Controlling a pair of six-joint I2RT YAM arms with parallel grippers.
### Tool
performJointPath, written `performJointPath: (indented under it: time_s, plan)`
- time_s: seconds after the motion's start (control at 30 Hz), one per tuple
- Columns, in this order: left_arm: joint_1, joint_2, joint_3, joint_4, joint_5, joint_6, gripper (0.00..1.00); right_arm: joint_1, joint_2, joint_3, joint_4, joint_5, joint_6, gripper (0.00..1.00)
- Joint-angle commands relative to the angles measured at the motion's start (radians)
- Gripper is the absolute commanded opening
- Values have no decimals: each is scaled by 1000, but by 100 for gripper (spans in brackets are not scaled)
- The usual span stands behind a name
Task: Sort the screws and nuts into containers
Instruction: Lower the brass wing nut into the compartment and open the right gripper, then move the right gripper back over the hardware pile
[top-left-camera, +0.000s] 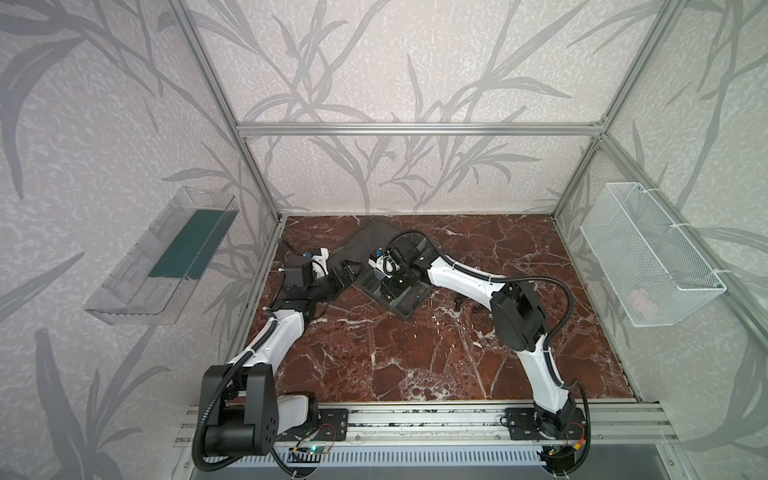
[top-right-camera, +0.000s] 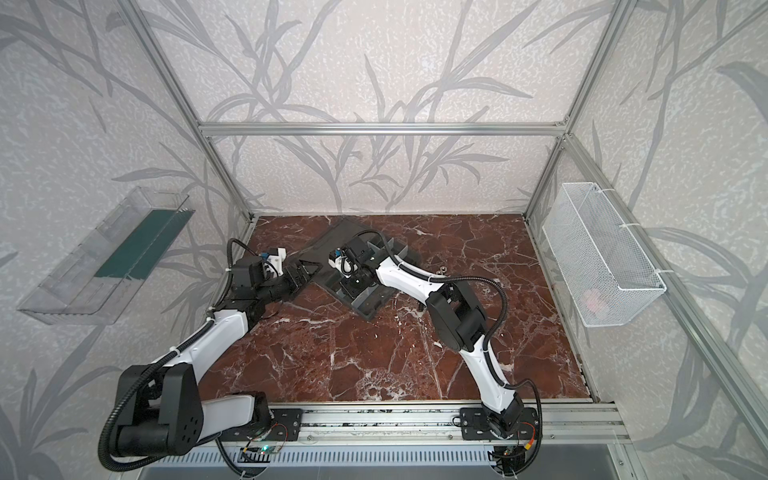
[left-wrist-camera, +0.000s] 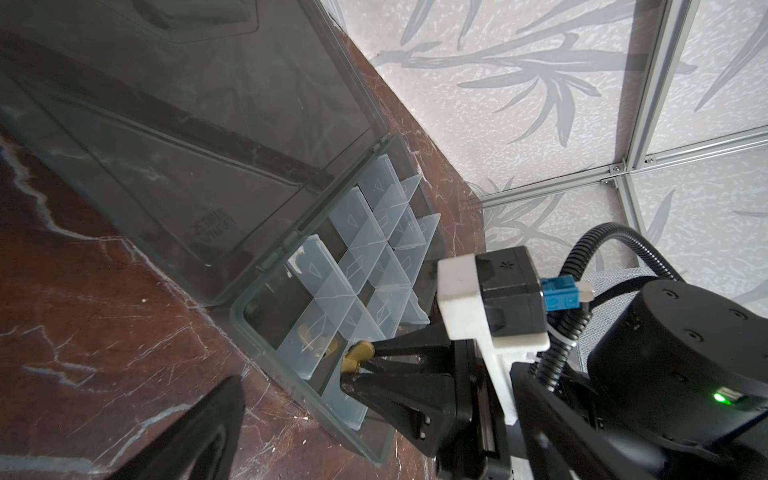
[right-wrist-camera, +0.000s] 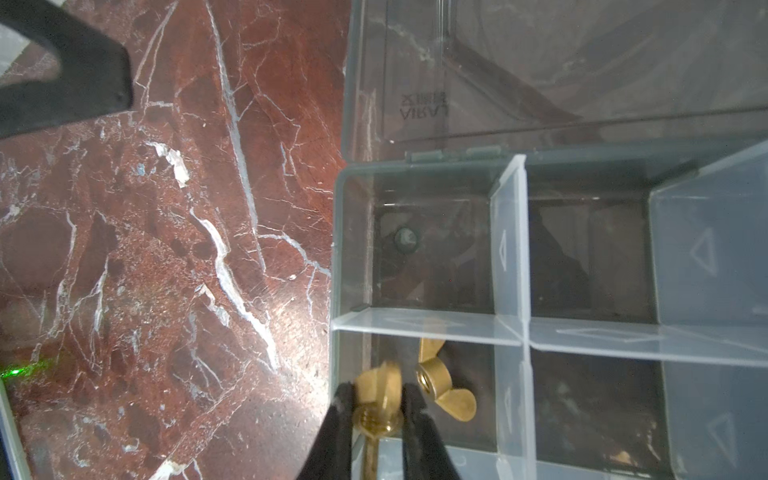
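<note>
While the right gripper (right-wrist-camera: 377, 395) pinches it, a shiny brass wing nut (right-wrist-camera: 376, 380) hangs over one cell (right-wrist-camera: 424, 326) of the smoky grey plastic box (right-wrist-camera: 338, 249).
A second nut (right-wrist-camera: 440, 386) lies inside that cell; the left gripper (top-left-camera: 351, 274) has its fingers apart.

Brass wing nut (right-wrist-camera: 380, 388) gripped above edge cell (right-wrist-camera: 478, 368) of open grey organizer (right-wrist-camera: 337, 249), second wing nut (right-wrist-camera: 440, 384) lying inside

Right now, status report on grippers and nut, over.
Left gripper open, empty, beside organizer. Right gripper shut on brass wing nut, above a cell. Second wing nut lies inside.
</note>
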Motion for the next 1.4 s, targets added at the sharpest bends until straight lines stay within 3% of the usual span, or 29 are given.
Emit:
performJointPath:
  time_s: [0.0,0.13,0.3,0.53,0.73,0.97,1.13,1.37]
  plan:
    - [8,-17,-10,16,19,1,100,0,21,30,-35,12,4,12]
    - [9,-16,-10,18,20,-2,99,0,22,38,-50,27,4,30]
    - [8,-14,-10,19,19,-2,99,0,-5,38,-61,34,-4,42]
    - [7,-1,2,-1,15,17,99,-6,-160,-13,-75,59,-24,47]
    - [2,12,27,-40,5,43,99,-82,-388,-221,-31,190,30,49]
    - [-16,27,54,-63,-4,51,99,-284,-554,-429,-230,286,227,50]
    - [-24,48,76,-65,-1,53,99,-355,-587,-506,-426,318,357,52]
    - [-28,72,82,-50,8,48,100,-394,-640,-704,-398,314,552,54]
